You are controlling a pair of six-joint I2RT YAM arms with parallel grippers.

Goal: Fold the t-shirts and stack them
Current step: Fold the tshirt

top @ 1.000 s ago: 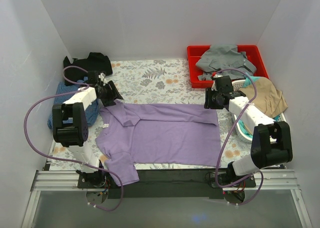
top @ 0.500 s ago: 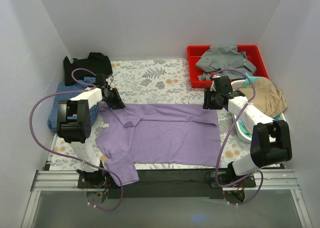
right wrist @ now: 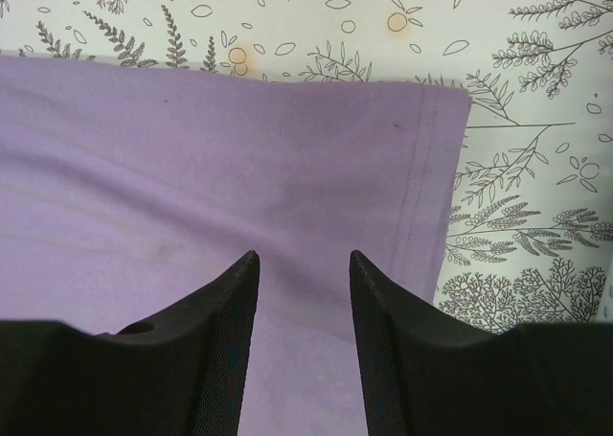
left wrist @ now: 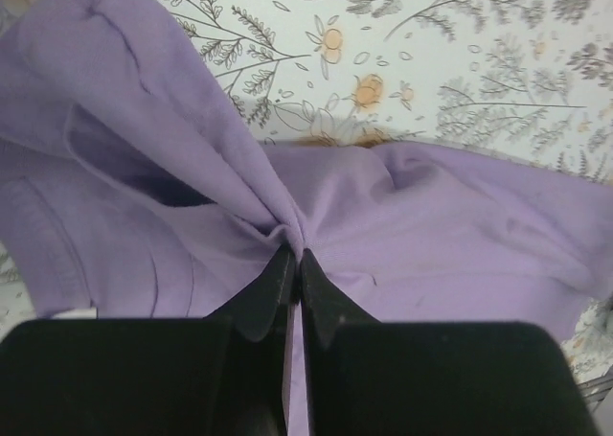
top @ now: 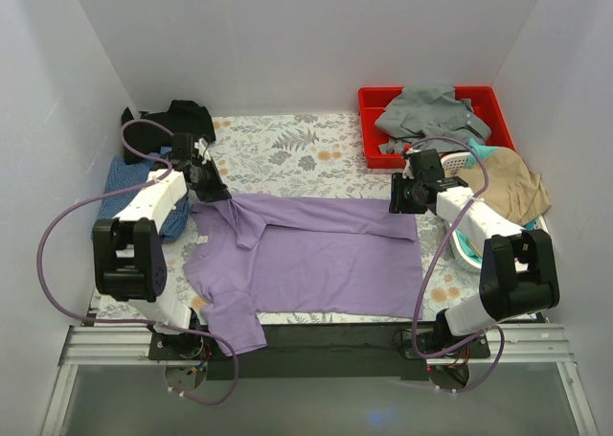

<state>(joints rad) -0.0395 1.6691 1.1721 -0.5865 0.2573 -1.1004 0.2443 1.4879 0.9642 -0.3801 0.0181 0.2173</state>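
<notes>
The lilac t-shirt [top: 316, 254] lies with its far side folded inward in the middle of the flowered table, collar to the left. My left gripper [top: 215, 191] is shut on a pinch of lilac cloth at the shirt's far-left shoulder; in the left wrist view the fabric bunches into the closed tips of that gripper [left wrist: 292, 255]. My right gripper [top: 400, 199] hovers over the shirt's far-right hem corner, and in its own view the gripper [right wrist: 303, 257] stands open above the lilac t-shirt [right wrist: 192, 187], holding nothing. A black t-shirt [top: 178, 119] lies at the back left. The blue checked t-shirt [top: 118, 181] sits folded beside the left arm.
At the back right a red bin [top: 372, 102] holds grey clothes. A white basket [top: 465, 249] with tan cloth sits under the right arm. White walls close in the table on three sides. Purple cables loop off both arms.
My left gripper has closed onto the lilac shirt's shoulder cloth, and its arm has swung slightly. The right gripper has stayed open in the same place.
</notes>
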